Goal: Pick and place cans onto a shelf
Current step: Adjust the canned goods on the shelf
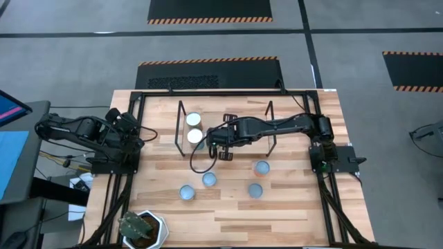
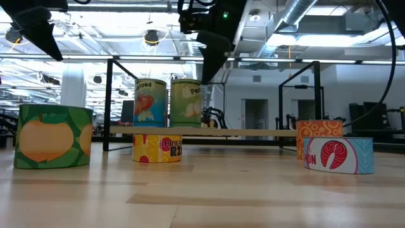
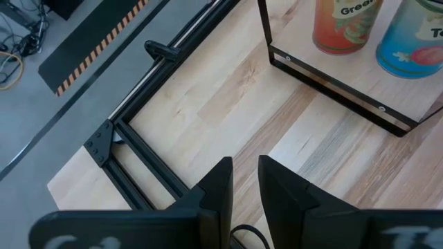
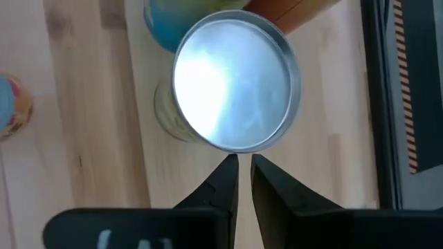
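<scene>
The light-wood shelf (image 1: pixel 242 111) stands at the table's far middle. On its left end stand an orange can (image 3: pixel 342 24), a blue can (image 2: pixel 150 102) and a green can (image 2: pixel 185 101) with a silvery top (image 4: pixel 235 79). My right gripper (image 4: pixel 243 160) is slightly open, its tips at the near-right rim of the green can's top; it also shows in the high view (image 1: pixel 206 142). My left gripper (image 3: pixel 244 173) is slightly open and empty at the table's left edge (image 1: pixel 135 135). Several more cans stand on the table in front of the shelf. My right gripper's slightly open fingertips (image 4: pixel 232 166) stand at the rim (image 4: pixel 239 146) of the green can's top, coming slanting down from the table's right. I cannot tell whether they touch it. The can stands upright on the shelf board.
On the table stand a yellow can (image 2: pixel 157 147), a green-and-orange can (image 2: pixel 54 136), an orange can (image 2: pixel 318 133) and a blue salmon can (image 2: pixel 340 155). A white pot with a plant (image 1: pixel 143 228) sits at the near left corner. The shelf's right part is bare.
</scene>
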